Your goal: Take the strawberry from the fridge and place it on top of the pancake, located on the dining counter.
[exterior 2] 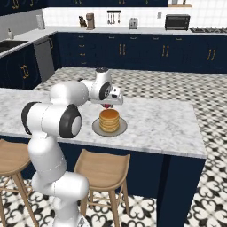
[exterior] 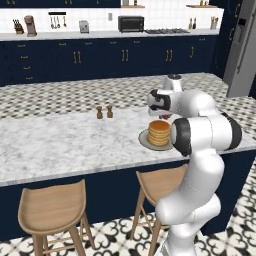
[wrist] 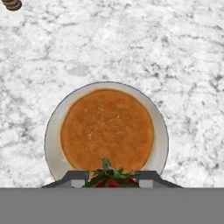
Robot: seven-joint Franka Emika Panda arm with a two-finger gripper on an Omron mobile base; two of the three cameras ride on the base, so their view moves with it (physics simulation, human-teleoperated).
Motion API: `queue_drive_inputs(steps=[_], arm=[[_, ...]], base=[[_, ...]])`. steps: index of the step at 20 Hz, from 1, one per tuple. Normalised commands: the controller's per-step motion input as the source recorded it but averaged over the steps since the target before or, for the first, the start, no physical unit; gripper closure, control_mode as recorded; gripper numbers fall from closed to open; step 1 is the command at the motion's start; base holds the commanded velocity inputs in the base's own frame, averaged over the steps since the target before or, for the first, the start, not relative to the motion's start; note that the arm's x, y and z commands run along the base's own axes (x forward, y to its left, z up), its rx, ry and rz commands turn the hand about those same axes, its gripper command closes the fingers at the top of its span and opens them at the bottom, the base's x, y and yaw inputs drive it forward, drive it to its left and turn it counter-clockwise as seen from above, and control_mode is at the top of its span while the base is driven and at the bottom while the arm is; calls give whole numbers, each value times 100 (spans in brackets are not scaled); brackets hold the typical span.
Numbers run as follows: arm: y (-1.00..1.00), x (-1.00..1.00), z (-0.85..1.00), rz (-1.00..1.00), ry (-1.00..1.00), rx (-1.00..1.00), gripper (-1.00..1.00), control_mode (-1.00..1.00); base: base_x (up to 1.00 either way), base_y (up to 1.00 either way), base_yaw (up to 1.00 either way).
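Two wooden stools (exterior: 52, 210) stand below the slab, two small brown shakers (exterior: 104, 112) upon it, a toaster oven (exterior: 131, 23) behind.

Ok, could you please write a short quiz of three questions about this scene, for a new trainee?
1. True or false: the gripper is shut on the strawberry.
2. What does the pancake rest on: A) a wooden stool, B) a pale plate, C) the floor?
3. Fill in: the plate stands on the dining ____.

Key:
1. True; the berry sits between the finger tips, above the stack.
2. B.
3. Counter; the marble slab with the navy base.
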Motion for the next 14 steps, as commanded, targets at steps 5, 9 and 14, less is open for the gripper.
queue_drive_inputs(steps=[5, 9, 14], arm=[[0, 6, -13, 0, 3, 0, 100, -100], [0, -22, -2, 0, 2, 0, 100, -100], [0, -3, -9, 0, 0, 0, 100, -100]], base=[[0, 0, 0], [0, 0, 0], [0, 0, 0]])
